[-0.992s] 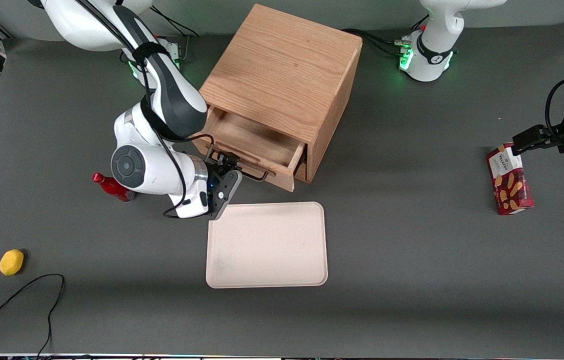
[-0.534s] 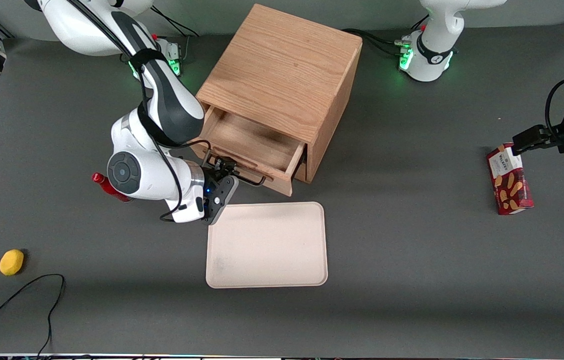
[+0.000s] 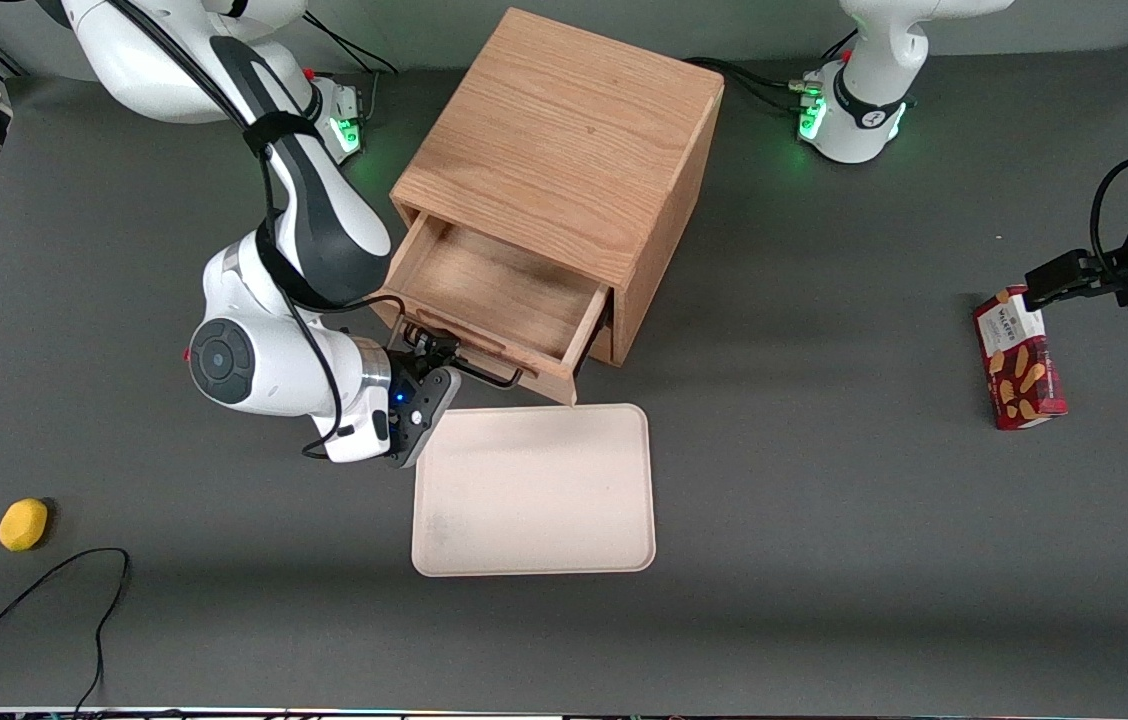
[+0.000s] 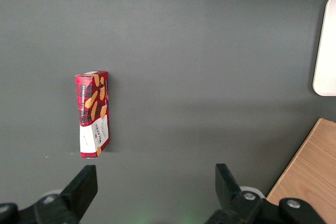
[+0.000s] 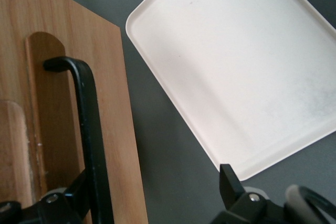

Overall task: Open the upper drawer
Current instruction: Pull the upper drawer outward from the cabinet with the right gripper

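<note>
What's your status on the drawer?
Gripper at the handle, one finger hooked inside it. Upper drawer pulled well out. Tray lies just in front, near the drawer's front.

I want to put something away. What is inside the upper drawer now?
The upper drawer is pulled out, and its visible floor is bare wood. The part still under the cabinet top is covered. The end effector is at the handle.

grainy matt oak upper drawer [image 3: 494, 290], smooth black wire handle [image 5: 89, 129], matt cream plastic tray [image 3: 534, 490]
</note>
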Controlling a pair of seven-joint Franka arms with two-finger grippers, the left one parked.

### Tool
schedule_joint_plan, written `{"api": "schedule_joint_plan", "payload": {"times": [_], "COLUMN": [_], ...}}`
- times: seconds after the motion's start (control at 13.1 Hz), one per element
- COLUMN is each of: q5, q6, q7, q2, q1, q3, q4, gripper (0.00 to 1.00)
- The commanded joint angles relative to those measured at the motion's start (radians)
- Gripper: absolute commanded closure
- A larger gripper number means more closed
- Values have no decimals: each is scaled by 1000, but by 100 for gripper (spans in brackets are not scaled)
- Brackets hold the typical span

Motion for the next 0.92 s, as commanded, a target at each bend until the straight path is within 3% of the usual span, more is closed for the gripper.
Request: {"api": "schedule_joint_plan", "payload": {"times": [0.0, 0.84], "q5": [-11, -8], "q6": [-5, -31], "q7": [-52, -92], "q2": [27, 105], "q1": [-16, -30], "q3": [4, 6], "q4": [39, 176], "gripper": [0, 0]}}
